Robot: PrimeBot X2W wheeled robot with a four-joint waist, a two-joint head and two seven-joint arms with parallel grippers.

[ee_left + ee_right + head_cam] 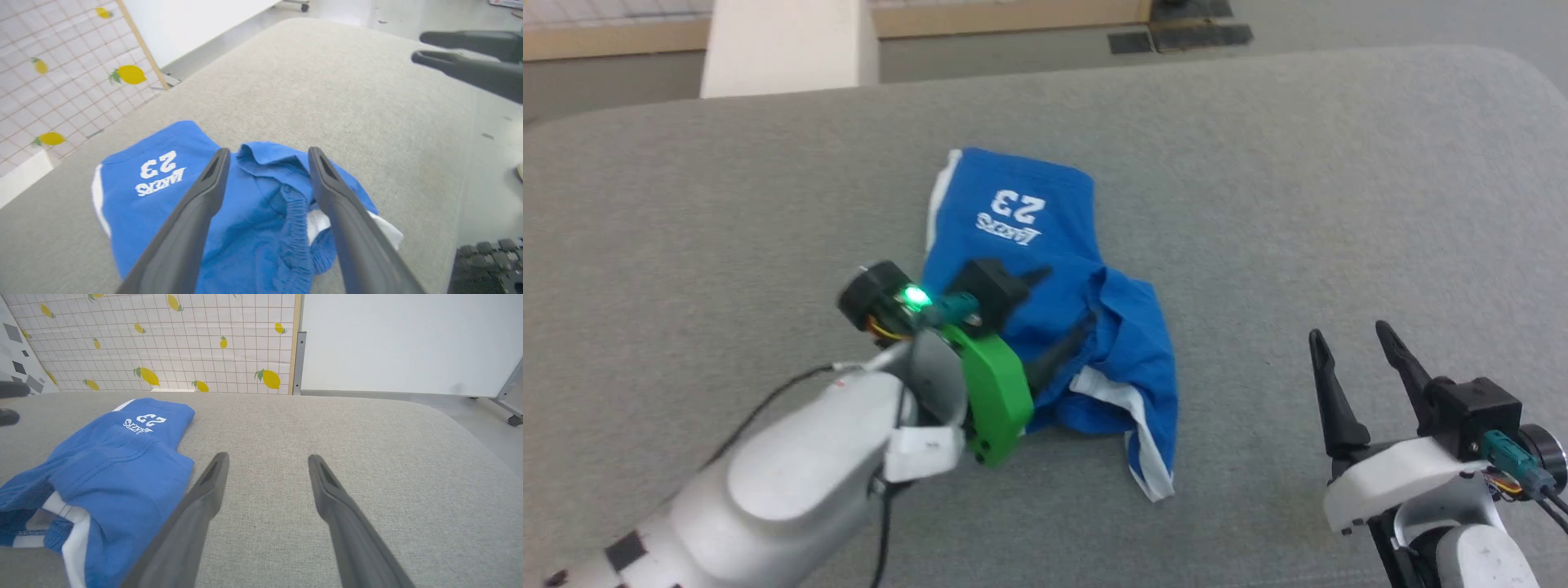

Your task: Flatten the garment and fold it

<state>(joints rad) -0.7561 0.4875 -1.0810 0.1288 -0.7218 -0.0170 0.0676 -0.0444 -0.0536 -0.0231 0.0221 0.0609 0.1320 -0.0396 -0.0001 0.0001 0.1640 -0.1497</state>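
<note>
Blue garment [1013, 245] bunched mid-frame, long axis top to bottom.
Left gripper [268, 153], released, hovers right over it; right gripper [1349, 333], also released, lower right, well apart.

The garment [1045, 245] lies on the table [1298, 204], a little left of the middle. Its printed leg points to the far side and its bunched waistband to the near side. The left gripper [1066, 304] hangs over the garment's near left part, with the waistband folds between its fingers in the left wrist view. The right gripper [1349, 335] sits well apart to the right, over bare table near the near edge. Beyond the far edge, a box [784, 45] stands at the left.
</note>
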